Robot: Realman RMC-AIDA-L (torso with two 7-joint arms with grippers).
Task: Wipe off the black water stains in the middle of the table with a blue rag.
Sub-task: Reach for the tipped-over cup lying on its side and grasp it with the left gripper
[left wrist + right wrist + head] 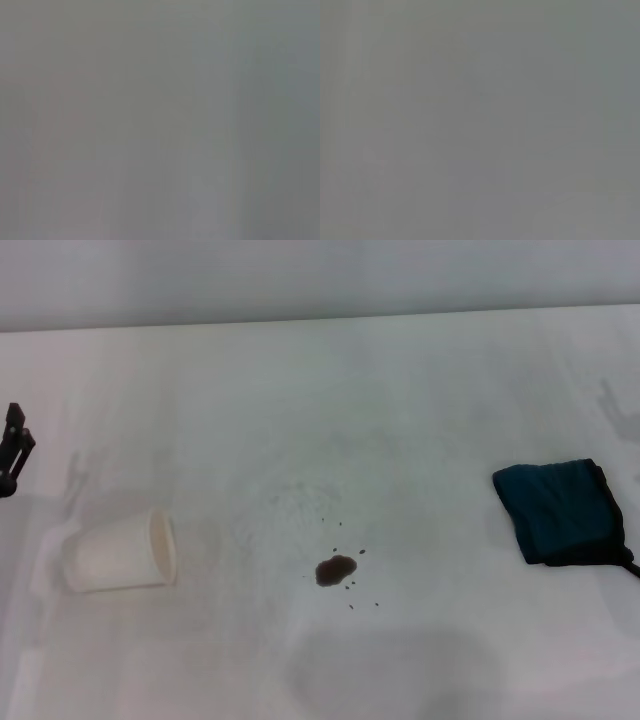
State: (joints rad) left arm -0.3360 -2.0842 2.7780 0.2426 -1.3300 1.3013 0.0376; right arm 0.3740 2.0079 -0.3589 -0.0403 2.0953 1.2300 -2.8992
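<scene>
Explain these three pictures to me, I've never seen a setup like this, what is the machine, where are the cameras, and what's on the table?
This is a two-armed robot with a camera on its head and one on each wrist. The head view looks down at a white table. On it, toward the robot's left, a white paper cup lies on its side. Near the middle is a small dark stain with tiny specks around it. Toward the robot's right lies a folded blue rag, meant for wiping the stain. Nothing is held. Only the left gripper shows, at the table's left edge, away from everything; the right gripper is out of view. The two wrist pictures show only plain grey, so they tell us nothing.
</scene>
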